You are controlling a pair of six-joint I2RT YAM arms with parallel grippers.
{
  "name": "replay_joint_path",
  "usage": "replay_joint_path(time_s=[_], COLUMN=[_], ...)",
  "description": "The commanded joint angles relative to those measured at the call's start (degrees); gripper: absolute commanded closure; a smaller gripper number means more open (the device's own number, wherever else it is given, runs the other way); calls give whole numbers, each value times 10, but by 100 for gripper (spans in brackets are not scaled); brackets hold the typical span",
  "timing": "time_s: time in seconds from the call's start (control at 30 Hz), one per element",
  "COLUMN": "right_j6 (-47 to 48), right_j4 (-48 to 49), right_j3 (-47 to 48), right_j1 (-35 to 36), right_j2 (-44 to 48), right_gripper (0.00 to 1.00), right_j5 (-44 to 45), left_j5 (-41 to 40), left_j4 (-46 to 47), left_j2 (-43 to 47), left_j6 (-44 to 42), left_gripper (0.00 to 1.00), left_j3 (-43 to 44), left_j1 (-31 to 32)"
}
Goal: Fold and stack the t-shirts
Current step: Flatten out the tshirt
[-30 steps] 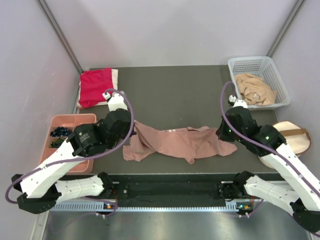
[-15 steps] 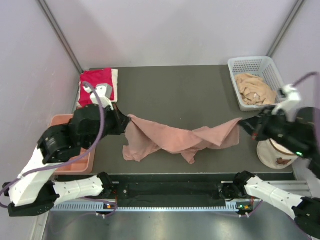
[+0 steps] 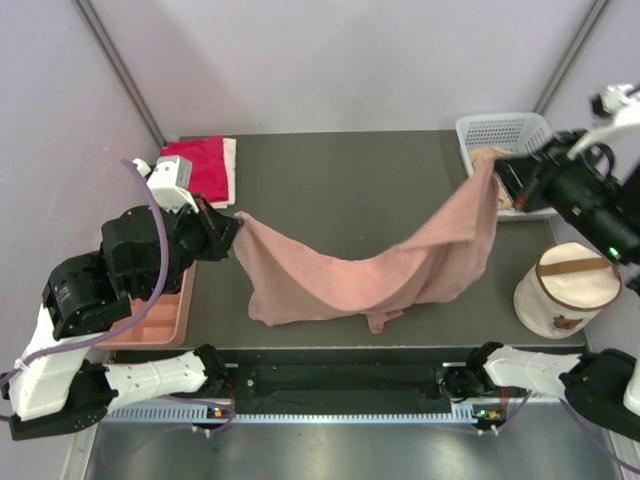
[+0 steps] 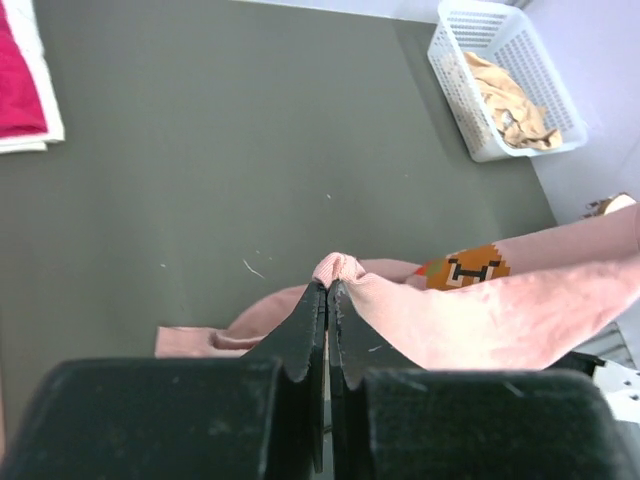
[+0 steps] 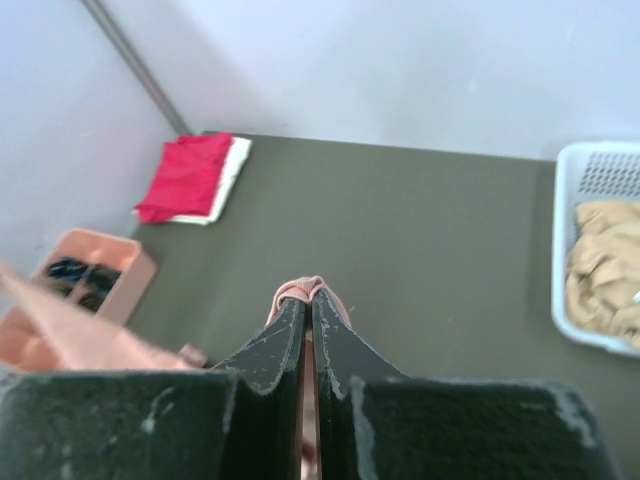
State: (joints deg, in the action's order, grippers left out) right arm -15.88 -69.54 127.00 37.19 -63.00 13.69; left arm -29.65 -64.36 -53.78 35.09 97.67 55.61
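Observation:
A dusty-pink t-shirt hangs stretched between both grippers, its lower folds still touching the table. My left gripper is shut on its left end; in the left wrist view the gripper pinches a fold of the pink t-shirt, which shows a pixel-art print. My right gripper holds the right end higher, and in the right wrist view that gripper is shut on a pink fold. A folded red t-shirt lies on a white one at the far left. A tan t-shirt lies in the basket.
A white basket stands at the far right corner. A round cream bag with a brown strap sits at the right edge. A pink tray lies under my left arm. Walls close in the left, back and right sides.
Both arms have risen, lifting the pink t-shirt off the table. The right end has gone up; the left end has risen less.

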Motion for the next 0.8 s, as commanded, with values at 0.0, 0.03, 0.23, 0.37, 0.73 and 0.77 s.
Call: replay_joint_path(time_s=[0.0, 0.03, 0.23, 0.37, 0.73, 0.77], right_j6=[86, 90, 79, 32, -66, -74], right_j4=[135, 144, 108, 76, -25, -26], right_j3=[18, 25, 53, -38, 23, 32], right_j1=[-6, -5, -5, -5, -5, -6], right_j2=[-29, -40, -63, 14, 97, 95], right_gripper=[100, 100, 100, 100, 100, 100], right_j5=[45, 53, -11, -103, -290, -292], left_j5=[-40, -45, 22, 145, 248, 246], left_j4=[43, 46, 63, 53, 34, 34], left_j2=[-11, -17, -49, -26, 77, 80], left_j6=[-39, -45, -75, -67, -17, -16], left_gripper=[100, 100, 100, 100, 100, 100], left_j3=[6, 14, 51, 13, -42, -34], left_j1=[-1, -1, -1, 0, -1, -1])
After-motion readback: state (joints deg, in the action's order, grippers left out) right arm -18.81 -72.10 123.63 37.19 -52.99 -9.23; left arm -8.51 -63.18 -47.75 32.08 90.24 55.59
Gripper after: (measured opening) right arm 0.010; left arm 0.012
